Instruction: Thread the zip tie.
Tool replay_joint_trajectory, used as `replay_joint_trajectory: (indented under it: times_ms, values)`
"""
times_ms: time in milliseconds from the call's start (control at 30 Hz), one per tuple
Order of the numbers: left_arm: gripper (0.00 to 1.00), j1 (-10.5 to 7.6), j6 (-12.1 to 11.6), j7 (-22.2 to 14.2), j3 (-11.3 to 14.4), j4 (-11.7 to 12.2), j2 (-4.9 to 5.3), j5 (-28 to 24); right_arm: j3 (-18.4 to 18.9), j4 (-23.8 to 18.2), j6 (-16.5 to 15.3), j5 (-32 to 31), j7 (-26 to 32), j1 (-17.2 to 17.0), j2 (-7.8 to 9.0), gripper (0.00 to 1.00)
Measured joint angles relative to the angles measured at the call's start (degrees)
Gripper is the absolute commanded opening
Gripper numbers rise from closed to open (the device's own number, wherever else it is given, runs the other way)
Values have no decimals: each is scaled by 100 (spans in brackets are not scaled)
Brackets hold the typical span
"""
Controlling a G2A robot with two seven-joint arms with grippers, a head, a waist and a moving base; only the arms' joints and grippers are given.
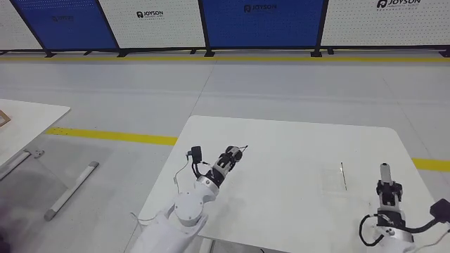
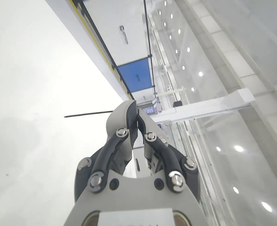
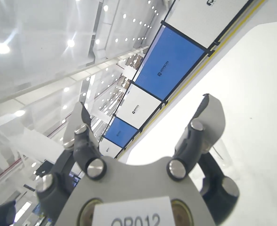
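Two grippers sit well above the table [image 1: 281,147]. The left gripper [image 1: 231,157] is pinched closed on a thin black zip tie, well apart from the other zip tie [image 1: 343,176], which lies flat right of centre. The right gripper [image 1: 384,172], near it, is spread wide and empty (likely staged for pickup).

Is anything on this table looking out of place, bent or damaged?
Nothing stands out. One zip tie lies straight on the table, not yet threaded; it is too small to check for damage.
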Motion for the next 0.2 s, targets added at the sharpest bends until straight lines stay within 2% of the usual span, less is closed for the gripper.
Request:
replay_joint_trajectory:
  times_ms: [200]
  values:
    - [0,-5,-5,2,16,8,-5,-41,-1,-4,16,8,0,4,-1,100]
